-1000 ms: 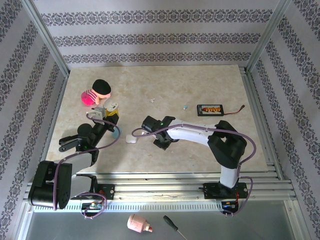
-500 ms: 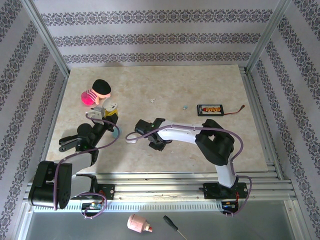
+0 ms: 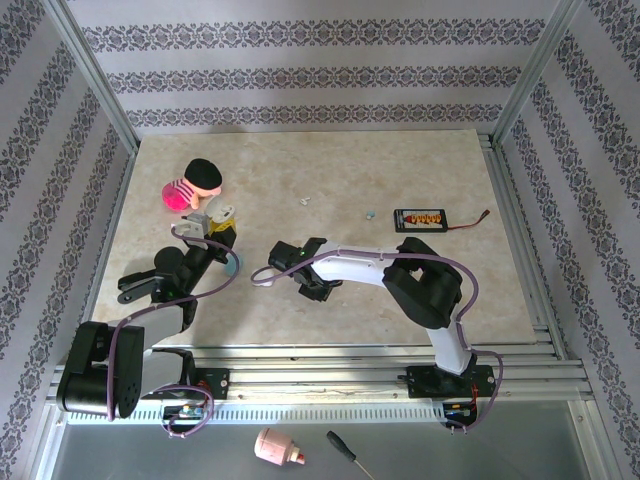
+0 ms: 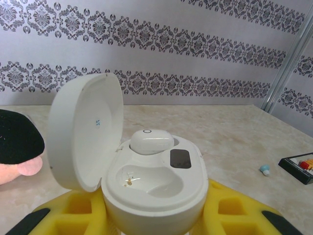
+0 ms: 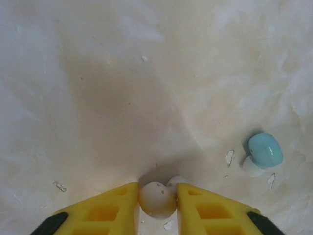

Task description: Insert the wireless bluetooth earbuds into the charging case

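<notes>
Patterned wallpaper walls (image 3: 300,70) enclose beige table (image 3: 330,170).

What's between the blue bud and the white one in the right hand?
In the right wrist view: one yellow finger of the right hand gripping the white bud, then bare, flecked tabletop to the blue bud.

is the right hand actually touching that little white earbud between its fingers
Touching. The right wrist view shows the small white plastic earbud pinched in the right hand, with both yellow fingers pressed against its sides and no gap.
</notes>
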